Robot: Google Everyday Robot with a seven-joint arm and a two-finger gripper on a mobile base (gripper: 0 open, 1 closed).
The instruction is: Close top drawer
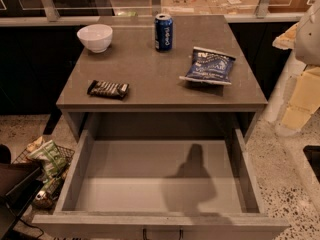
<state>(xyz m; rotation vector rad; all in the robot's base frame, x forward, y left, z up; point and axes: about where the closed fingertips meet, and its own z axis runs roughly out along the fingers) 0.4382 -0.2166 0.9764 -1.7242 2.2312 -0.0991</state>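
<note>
A: Checking top drawer (150,184): pulled out from under bench (160,79), front w/ handle (163,229) at frame bottom, long axis L–R.
B: End effector?
A: In view at right edge, open; a shadow (192,176) on drawer floor. Push should run front-to-back, toward bench.

Grey countertop (150,79) stands on speckled floor (287,181) before a glass railing (75,1).

Counter (150,69): bowl (95,37); can (163,32); chip bag (208,66); bar (108,89).
</note>
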